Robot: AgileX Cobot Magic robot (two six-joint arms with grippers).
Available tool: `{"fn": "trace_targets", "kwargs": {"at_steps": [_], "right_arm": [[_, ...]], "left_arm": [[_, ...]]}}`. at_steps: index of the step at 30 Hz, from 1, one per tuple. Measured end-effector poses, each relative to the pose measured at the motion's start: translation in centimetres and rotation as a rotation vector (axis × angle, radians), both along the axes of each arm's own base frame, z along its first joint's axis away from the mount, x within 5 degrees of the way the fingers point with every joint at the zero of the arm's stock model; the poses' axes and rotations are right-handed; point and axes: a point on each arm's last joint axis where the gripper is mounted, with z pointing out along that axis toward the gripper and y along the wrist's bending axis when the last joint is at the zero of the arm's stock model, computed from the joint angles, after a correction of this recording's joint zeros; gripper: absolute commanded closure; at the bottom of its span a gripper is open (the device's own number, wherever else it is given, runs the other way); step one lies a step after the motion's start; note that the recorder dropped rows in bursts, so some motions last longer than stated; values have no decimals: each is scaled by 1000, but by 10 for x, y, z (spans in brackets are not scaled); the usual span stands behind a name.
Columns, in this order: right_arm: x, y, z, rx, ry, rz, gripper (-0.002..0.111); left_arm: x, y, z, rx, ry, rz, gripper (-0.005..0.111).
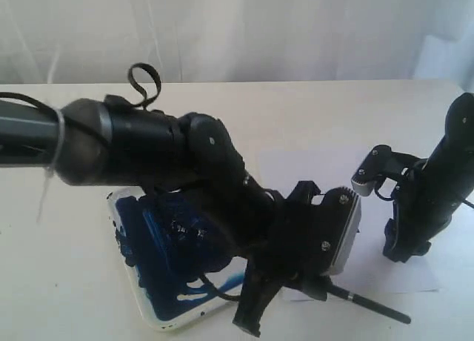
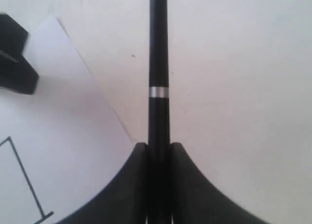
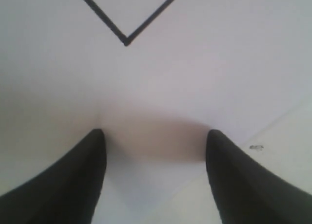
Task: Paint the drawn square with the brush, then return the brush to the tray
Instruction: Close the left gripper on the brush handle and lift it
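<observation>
Black-handled, pencil-slim paintbrush with a silver ring sits pinched between the 2 fingers of the left gripper, which are pressed against the shaft. In the exterior view the handle juts out low over the pale table, just beside the white rounded-square tray smeared dark blue. The bristle end is hidden under the gripper. The thin black drawn square on the white paper sheet looks blank where it shows, so painting seems not yet begun. The right gripper hangs spread over the sheet near 1 corner of the square; contact cannot be told. Judged from this, a clean lift matters: raise the brush straight, keep the pinch firm so it cannot swivel, then lower the wet tip inside the outline, clear of the right gripper.
</observation>
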Motion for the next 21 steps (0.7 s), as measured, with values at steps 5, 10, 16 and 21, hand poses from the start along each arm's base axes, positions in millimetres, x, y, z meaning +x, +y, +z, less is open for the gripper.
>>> {"fn": "trace_targets", "kwargs": {"at_steps": [5,10,16,21], "right_arm": [[0,0,0,3,-4,-4,51],[1,0,0,5,-8,-7,51],[1,1,0,8,-7,-10,51],[1,1,0,11,-8,-13,51]], "left_arm": [[-8,18,41,-97,4,80,107],[-6,40,54,-195,-29,228,107],[-6,61,69,-331,12,350,107],[1,75,84,-465,106,452,107]]}}
